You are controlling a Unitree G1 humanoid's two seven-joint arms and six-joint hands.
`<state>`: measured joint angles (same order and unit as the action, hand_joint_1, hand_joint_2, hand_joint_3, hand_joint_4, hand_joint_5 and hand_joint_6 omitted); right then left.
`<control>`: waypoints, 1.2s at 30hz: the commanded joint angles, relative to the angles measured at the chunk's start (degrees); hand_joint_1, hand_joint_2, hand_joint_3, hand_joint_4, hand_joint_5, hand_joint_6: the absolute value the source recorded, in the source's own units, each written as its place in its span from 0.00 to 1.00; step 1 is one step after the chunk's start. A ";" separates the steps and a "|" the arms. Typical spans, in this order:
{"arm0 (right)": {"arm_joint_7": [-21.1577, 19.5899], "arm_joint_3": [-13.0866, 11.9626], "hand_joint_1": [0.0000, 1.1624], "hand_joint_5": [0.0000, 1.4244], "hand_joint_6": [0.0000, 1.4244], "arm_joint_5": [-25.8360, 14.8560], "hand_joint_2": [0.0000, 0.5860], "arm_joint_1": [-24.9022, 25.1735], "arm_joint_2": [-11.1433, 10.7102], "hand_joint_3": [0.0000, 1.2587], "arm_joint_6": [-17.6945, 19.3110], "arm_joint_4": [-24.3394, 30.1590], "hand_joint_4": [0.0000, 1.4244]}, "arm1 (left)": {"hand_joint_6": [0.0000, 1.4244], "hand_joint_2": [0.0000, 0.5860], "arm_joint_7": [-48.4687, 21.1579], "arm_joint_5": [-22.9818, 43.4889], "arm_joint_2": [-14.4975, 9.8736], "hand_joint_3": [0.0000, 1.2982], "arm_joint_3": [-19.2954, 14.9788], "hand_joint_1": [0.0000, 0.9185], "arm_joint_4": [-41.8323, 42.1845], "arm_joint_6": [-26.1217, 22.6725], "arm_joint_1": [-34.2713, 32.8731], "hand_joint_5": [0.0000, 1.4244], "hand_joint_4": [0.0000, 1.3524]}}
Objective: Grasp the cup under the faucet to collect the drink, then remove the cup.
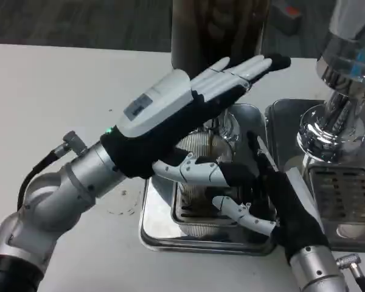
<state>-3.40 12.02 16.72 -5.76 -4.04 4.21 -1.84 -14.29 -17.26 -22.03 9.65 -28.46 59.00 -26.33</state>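
Note:
A clear ribbed cup (196,148) stands on the steel drip tray (151,226) below the faucet (226,126) of a dark drink dispenser (219,30). My right hand (261,194) reaches in from the right and its open fingers (191,171) stand at the cup's right side, the thumb in front. My left hand (182,109) lies flat above the cup, fingers stretched out toward the dispenser and over the faucet, holding nothing. It hides the cup's rim and most of the faucet. A thin brown stream is faintly visible in the cup.
A chrome machine (334,121) with its own grated tray (347,194) stands close on the right. Bare white table (61,91) stretches to the left of the drip tray.

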 commanded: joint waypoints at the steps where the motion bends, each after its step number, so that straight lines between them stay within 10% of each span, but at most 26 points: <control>1: -0.57 0.56 0.64 0.00 0.00 1.28 0.33 0.58 -0.18 0.00 1.03 0.12 0.00 | 0.00 0.21 4.09 -2.80 -1.33 0.04 -2.83 0.00 2.11 -1.92 2.40 0.06 0.00; 21: 1.08 0.66 0.63 0.00 0.01 -0.53 0.35 0.98 0.43 0.00 1.14 0.40 0.00 | 0.00 0.21 16.85 -3.70 -7.76 0.04 -17.44 0.00 3.55 -9.40 16.56 0.03 0.00; 36: 2.86 2.00 0.63 0.00 0.00 -0.88 0.32 2.14 1.45 0.00 2.03 -0.98 0.00 | 0.00 0.22 18.18 -2.35 -7.22 0.04 -14.88 0.00 -6.33 -13.13 23.34 0.03 0.00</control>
<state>-0.71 13.63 16.43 -4.77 -2.98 4.75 -1.96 4.28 -20.51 -29.27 -5.88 -33.41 46.44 -3.56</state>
